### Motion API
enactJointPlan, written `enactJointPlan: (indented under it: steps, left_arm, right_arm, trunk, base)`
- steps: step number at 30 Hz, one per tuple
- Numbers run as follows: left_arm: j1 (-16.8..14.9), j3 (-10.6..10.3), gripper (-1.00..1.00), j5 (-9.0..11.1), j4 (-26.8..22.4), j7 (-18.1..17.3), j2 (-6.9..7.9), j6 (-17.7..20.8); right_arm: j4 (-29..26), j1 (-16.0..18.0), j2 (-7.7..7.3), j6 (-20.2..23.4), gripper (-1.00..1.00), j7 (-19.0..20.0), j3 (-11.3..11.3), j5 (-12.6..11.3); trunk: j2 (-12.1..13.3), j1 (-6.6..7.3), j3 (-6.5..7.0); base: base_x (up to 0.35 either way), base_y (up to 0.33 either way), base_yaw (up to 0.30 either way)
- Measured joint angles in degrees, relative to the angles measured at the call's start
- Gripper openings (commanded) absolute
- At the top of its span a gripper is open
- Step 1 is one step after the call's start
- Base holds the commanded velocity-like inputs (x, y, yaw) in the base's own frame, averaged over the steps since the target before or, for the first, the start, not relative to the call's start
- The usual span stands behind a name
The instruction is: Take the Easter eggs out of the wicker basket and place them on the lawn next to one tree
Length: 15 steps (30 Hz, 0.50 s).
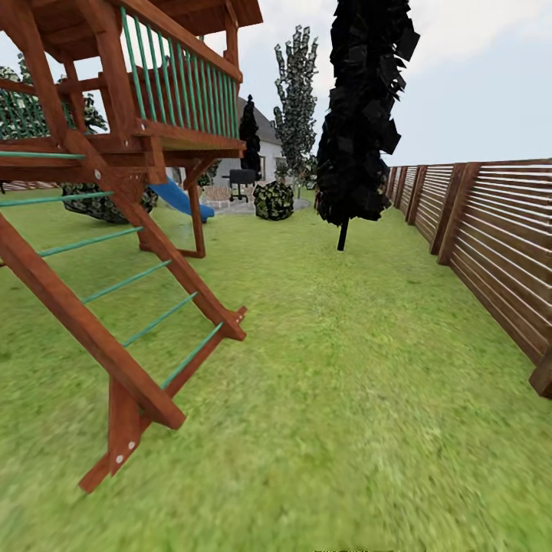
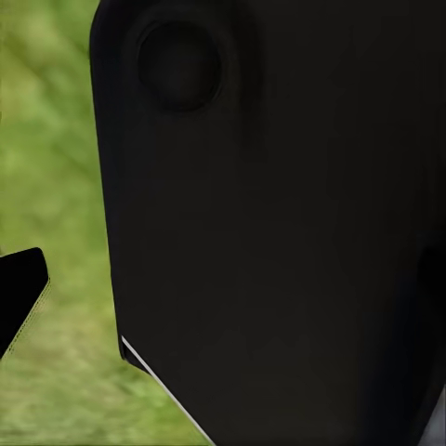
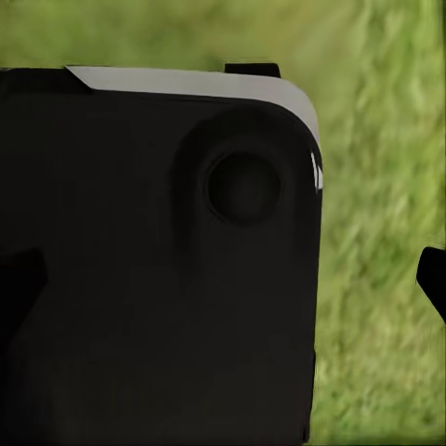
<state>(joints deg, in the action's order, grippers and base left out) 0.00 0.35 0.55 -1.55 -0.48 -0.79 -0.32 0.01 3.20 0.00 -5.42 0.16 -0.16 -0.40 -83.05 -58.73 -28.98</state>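
Note:
The lawn [image 1: 345, 383] spreads green ahead of me in the head view, from the near ground to the far end of the garden. The three Easter eggs, the wicker basket and the pale-trunked tree are out of view. In the left wrist view a black fingertip [image 2: 19, 290] sticks in over blurred grass beside a big black part of my own body [image 2: 279, 232]. The right wrist view has another black fingertip [image 3: 433, 279] at the edge, next to a black panel [image 3: 158, 260] over grass. I cannot tell how either pair of jaws stands.
A wooden playset [image 1: 115, 192] with green rungs and a blue slide [image 1: 180, 201] stands at the left. A slatted brown fence [image 1: 491, 238] runs along the right. A black-leaved tree [image 1: 360, 115] on a thin dark trunk rises mid-lawn. A bush [image 1: 274, 201] and a grill [image 1: 241, 180] lie far back.

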Motion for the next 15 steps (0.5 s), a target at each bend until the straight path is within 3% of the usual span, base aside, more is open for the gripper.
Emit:
enactJointPlan:
  steps: [15]
  left_arm:
    - [0.0, 0.0, 1.00, 0.0, 0.0, 0.0, 0.00, 0.0]
  right_arm:
    - [0.0, 0.0, 0.00, 0.0, 1.00, 0.0, 0.0, 0.0]
  trunk:
    - [0.0, 0.00, 0.01]
  base:
    - [0.000, 0.000, -0.286]
